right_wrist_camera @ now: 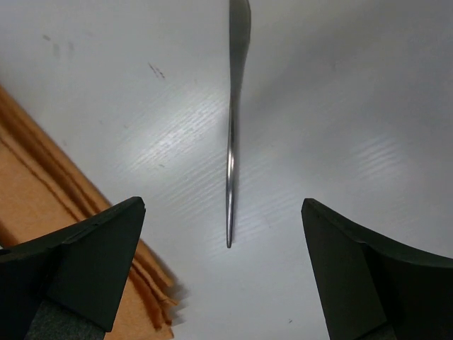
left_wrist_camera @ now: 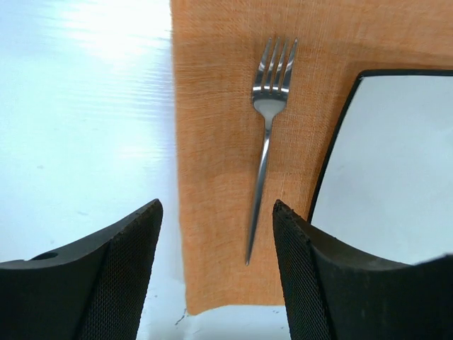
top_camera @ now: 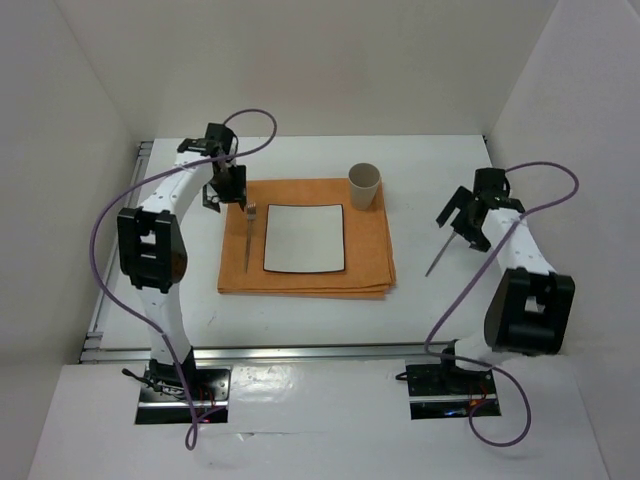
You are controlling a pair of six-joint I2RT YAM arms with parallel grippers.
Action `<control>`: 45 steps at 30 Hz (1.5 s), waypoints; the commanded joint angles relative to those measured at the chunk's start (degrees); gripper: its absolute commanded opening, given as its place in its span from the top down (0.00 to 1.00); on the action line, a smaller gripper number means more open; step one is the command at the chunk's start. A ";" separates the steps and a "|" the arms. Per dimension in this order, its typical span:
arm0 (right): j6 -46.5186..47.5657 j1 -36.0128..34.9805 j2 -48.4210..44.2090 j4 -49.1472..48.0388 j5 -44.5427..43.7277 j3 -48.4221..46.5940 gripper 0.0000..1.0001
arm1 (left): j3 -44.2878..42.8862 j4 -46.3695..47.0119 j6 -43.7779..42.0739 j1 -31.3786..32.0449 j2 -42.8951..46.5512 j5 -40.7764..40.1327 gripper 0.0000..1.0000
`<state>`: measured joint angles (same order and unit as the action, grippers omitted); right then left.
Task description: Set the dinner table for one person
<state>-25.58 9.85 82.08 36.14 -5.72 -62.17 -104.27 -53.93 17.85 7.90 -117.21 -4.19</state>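
The left jaws stand well apart and hold nothing. They hang over the far left part of the orange cloth [top_camera: 300, 280], where the fork [left_wrist_camera: 265, 152] lies free between the cloth's left edge and the plate [top_camera: 304, 238]. The right jaws gape at their widest, also empty, above the knife [right_wrist_camera: 231, 163], which lies on the bare bench [top_camera: 420, 310] to the right of the cloth and clear of its edge.

The bench spreads under and all round the cloth. It is stiff and fixed, a surface to set things on rather than to lift. Its glossy white top looks slick, so thin steel will likely skid or pivot when nudged. The knife looks light and rigid and lies flat, so I would pinch it across the handle near its middle.

The cup [top_camera: 364, 185] stands at the cloth's far right corner.
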 commanded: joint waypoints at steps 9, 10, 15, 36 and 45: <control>-0.52 0.35 17.05 -7.05 4.23 2.49 0.16 | 5.12 1.64 -5.28 -8.51 13.58 4.35 0.29; -0.52 0.35 17.58 -7.66 4.22 2.49 0.18 | 5.13 1.64 -5.28 -9.73 13.58 5.14 0.29; -0.52 0.35 21.53 -8.19 4.75 1.18 0.34 | 5.13 1.64 -5.28 -11.94 13.58 7.78 0.29; 4.58 -13.44 11.61 -0.38 -7.38 -5.50 1.00 | 3.19 0.41 -6.33 -16.07 13.06 8.40 0.28; 5.81 -30.40 4.49 -1.51 3.22 -0.49 1.00 | 4.77 0.41 -6.85 -17.22 14.90 8.93 0.28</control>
<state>-20.62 -19.07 89.49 34.00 -7.77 -63.29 -99.37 -53.21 12.08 -8.86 -104.57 4.32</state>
